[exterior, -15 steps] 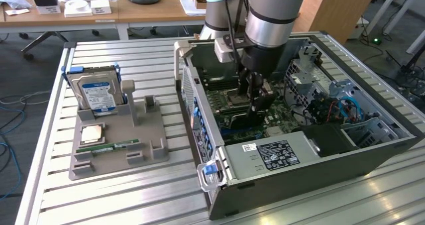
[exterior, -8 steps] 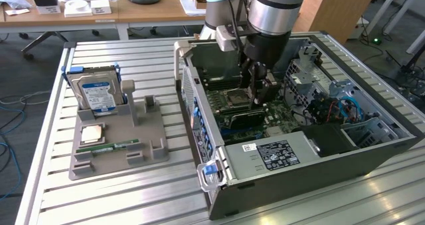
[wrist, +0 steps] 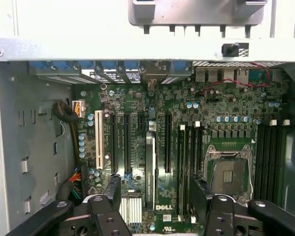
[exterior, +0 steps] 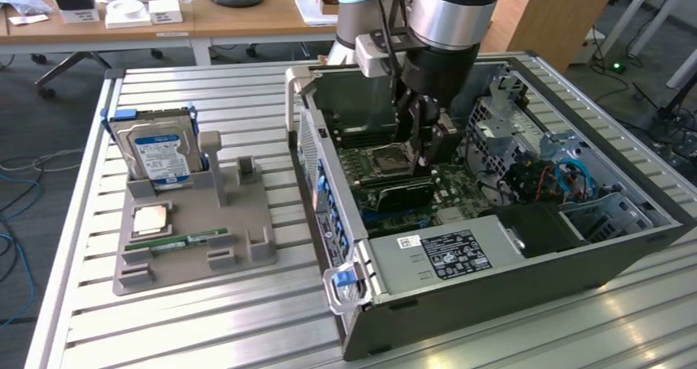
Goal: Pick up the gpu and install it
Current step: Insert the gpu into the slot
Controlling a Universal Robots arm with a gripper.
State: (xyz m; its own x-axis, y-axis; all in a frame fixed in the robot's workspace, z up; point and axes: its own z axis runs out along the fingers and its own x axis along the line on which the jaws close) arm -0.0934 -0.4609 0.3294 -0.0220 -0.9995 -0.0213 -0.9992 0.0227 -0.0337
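The gpu (exterior: 399,195) stands on edge in a slot of the motherboard (exterior: 376,214) inside the open computer case (exterior: 490,271), its black cooler facing the exterior view's front. From the wrist view it is a thin grey strip seen edge-on, the gpu (wrist: 150,167), between the long black slots. My gripper (exterior: 423,158) hangs inside the case just above the card. My gripper (wrist: 156,194) is open: its two black fingers (wrist: 113,189) stand far apart on either side of the card and do not touch it.
A grey holder (exterior: 196,238) left of the case carries a silver hard drive (exterior: 162,153), a processor chip (exterior: 149,219) and a green memory stick (exterior: 178,241). The processor socket (wrist: 229,172) and a power supply (exterior: 452,255) sit inside the case. A desk (exterior: 163,22) stands behind.
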